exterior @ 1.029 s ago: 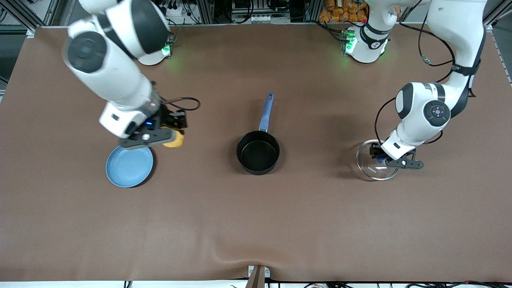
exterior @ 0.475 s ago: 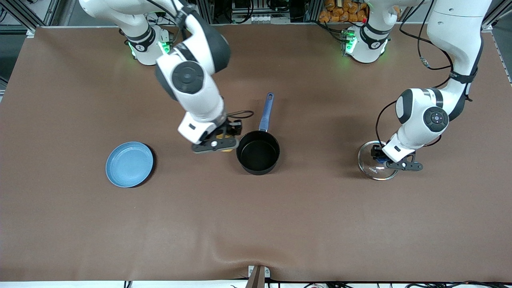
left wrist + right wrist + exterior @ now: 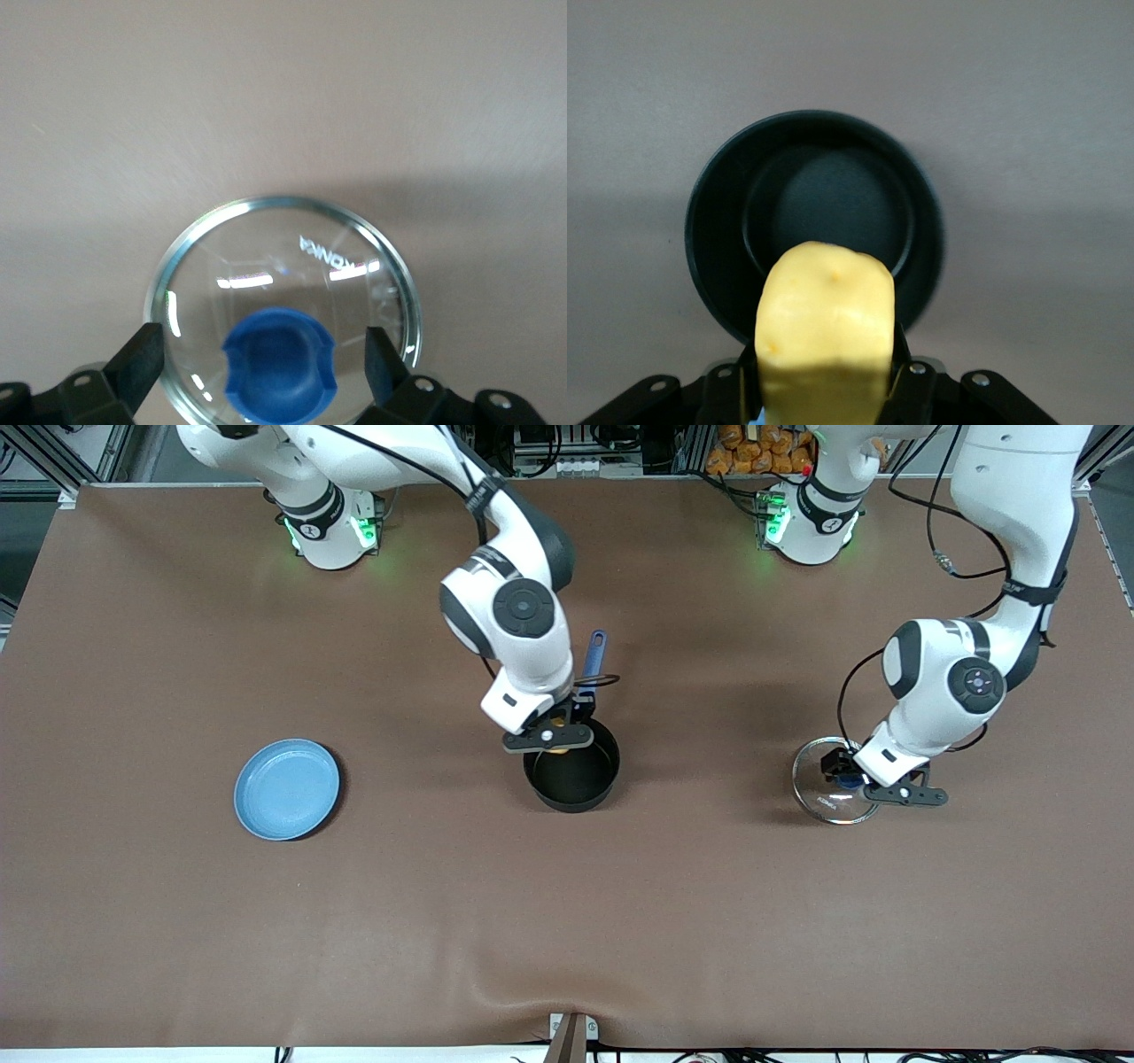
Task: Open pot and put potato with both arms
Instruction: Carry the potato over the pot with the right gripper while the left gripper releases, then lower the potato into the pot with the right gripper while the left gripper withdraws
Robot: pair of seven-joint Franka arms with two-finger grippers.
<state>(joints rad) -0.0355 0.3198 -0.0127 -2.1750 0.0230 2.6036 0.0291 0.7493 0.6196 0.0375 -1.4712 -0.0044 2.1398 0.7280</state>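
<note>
Gripping the potato (image 3: 825, 328) above the pot (image 3: 571, 775), right pincer (image 3: 551, 738); left pincer (image 3: 266, 363) spread astride the lid (image 3: 282, 257).

Arm shells: glossy white, rounded segments on both arms, with black bands at the joints.
Joint caps: dark grey round discs, one on the right arm (image 3: 523, 608) with a small mark at its centre, one on the left arm (image 3: 974, 682) with a pale button pattern.
Bases: white, ringed in black, glowing green at the side.
Cables: thin black leads loop loosely off both forearms; a strap cinches one to the left arm's upper segment.
Wrist blocks: white and boxy, each with a small dark slot.
Gripper bodies: the right gripper (image 3: 824, 390) and left gripper (image 3: 266, 354) are matt black, with silver screws at the corners.
</note>
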